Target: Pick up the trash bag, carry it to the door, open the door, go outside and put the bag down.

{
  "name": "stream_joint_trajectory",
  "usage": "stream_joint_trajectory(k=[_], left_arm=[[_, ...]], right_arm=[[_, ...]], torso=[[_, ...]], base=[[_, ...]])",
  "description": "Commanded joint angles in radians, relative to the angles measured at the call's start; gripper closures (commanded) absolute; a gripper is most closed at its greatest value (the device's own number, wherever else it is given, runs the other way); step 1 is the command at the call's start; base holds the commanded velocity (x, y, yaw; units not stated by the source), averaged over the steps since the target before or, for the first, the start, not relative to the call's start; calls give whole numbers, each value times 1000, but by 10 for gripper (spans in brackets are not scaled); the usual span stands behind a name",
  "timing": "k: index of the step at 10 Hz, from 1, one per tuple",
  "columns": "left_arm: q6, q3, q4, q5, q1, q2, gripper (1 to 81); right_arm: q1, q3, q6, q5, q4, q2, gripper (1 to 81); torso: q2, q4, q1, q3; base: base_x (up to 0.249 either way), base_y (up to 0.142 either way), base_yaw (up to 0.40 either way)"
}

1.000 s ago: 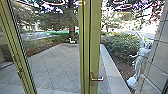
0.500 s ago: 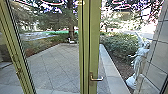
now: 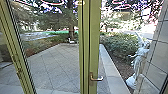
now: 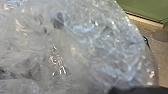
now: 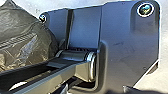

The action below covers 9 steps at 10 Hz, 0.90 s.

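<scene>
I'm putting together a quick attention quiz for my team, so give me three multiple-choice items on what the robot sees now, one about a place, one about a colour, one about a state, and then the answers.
1. In the head view, where is the pale statue?
A. Left of the door handle
B. Right of the door handle
C. Directly below the door handle

2. What colour is the door frame?
A. Green
B. Red
C. White

3. How does the handle's lever sit?
A. Pointing straight up
B. Pointing straight down
C. About level

Answers:
1: B, the statue shows near the wall at the picture's right.
2: A, the upright bars are olive green.
3: C, the lever reaches sideways from its upright plate.
</scene>
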Motion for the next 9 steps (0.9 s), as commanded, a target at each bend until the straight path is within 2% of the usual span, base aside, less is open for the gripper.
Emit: stream_joint_trajectory(k=[1, 5, 9], left_arm=[[5, 2, 6, 43, -62, -5, 811], [4, 2, 6, 43, -62, -5, 811], [-5, 4, -11, 45, -62, -4, 811]], right_arm=[[63, 2, -1, -66, 1, 3, 10], [60, 2, -1, -66, 1, 3, 10], [56, 21, -1, -65, 9, -12, 10]], torso=[[0, 0, 0, 0], [-2, 0, -2, 0], [-1, 0, -1, 0]], base=[[0, 0, 0], [82, 0, 0], [0, 0, 0]])
